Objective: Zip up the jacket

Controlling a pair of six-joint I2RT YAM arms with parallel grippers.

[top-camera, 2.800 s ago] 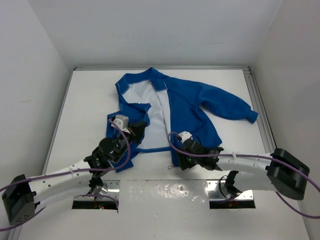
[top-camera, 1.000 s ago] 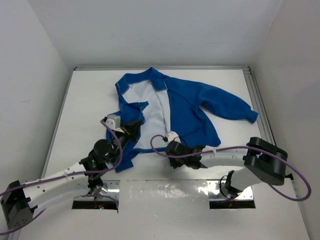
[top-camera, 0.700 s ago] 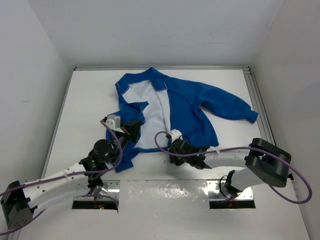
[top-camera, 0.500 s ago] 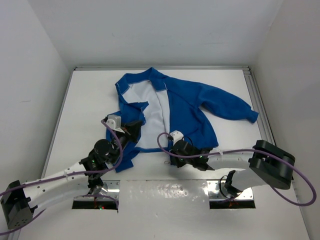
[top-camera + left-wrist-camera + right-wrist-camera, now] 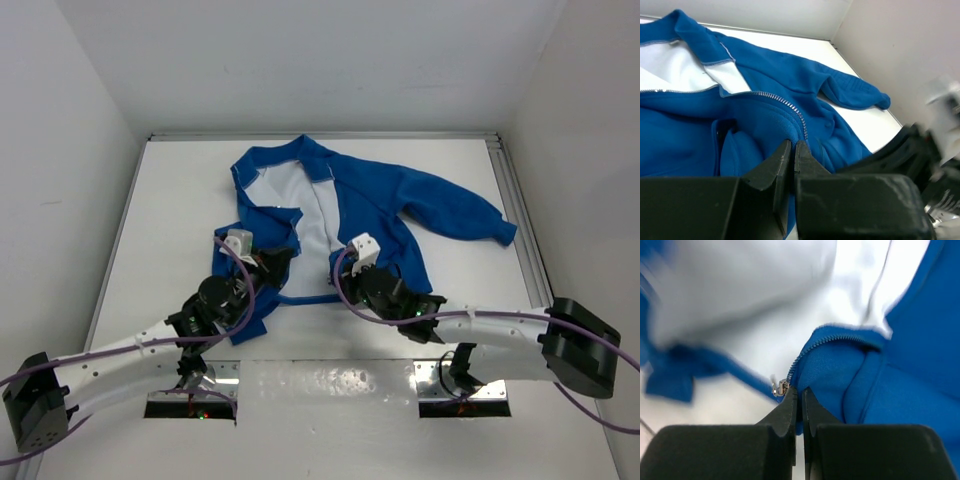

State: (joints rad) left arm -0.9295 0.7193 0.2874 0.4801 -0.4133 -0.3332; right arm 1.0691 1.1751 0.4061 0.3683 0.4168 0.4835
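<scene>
The jacket [image 5: 380, 210] lies open on the table [image 5: 170, 200] at centre frame, left gripper [image 5: 792, 150] and right gripper [image 5: 799, 392] each clenched on a zipper edge; the right pinches beside the metal pull [image 5: 780, 387], not on it, so pulling may just drag cloth.

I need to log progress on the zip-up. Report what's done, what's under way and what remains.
Done: both grippers are clamped on the jacket, the left gripper on one toothed front edge, the right gripper on the other's bottom corner, beside the zipper pull. In hand: apparently bringing those edges together. Left: everything else; the front lies open, white lining showing, no teeth joined.
</scene>
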